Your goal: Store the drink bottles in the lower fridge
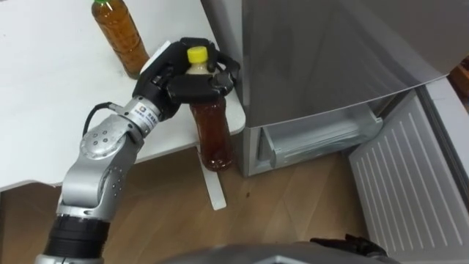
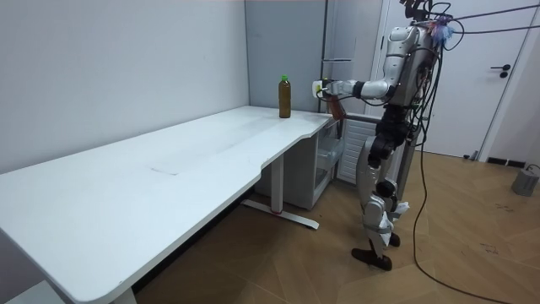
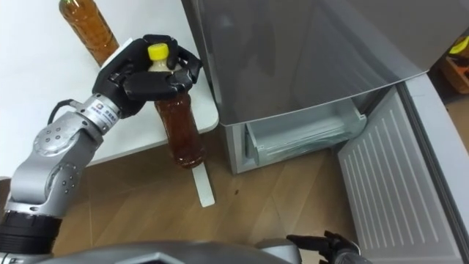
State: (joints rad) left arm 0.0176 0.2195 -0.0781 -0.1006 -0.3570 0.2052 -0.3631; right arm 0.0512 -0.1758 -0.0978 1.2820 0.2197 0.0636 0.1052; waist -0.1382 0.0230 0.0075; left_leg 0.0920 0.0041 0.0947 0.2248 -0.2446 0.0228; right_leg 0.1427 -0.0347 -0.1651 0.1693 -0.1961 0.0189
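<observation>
The left hand (image 1: 167, 77) is shut tight round the top of a brown drink bottle (image 1: 212, 132) hanging under it, off the surface (image 1: 44, 95). Another bottle (image 1: 121, 37) stands behind the hand. The open lower fridge (image 1: 315, 139) is beside it.

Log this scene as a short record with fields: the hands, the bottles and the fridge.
left hand: shut on the held bottle, round its neck
held bottle: yellow cap, brown drink, off the white table, beside the fridge
other bottle: stands on that table
lower fridge: door open, drawer inside showing
right hand: low, at the eye view's bottom edge
</observation>
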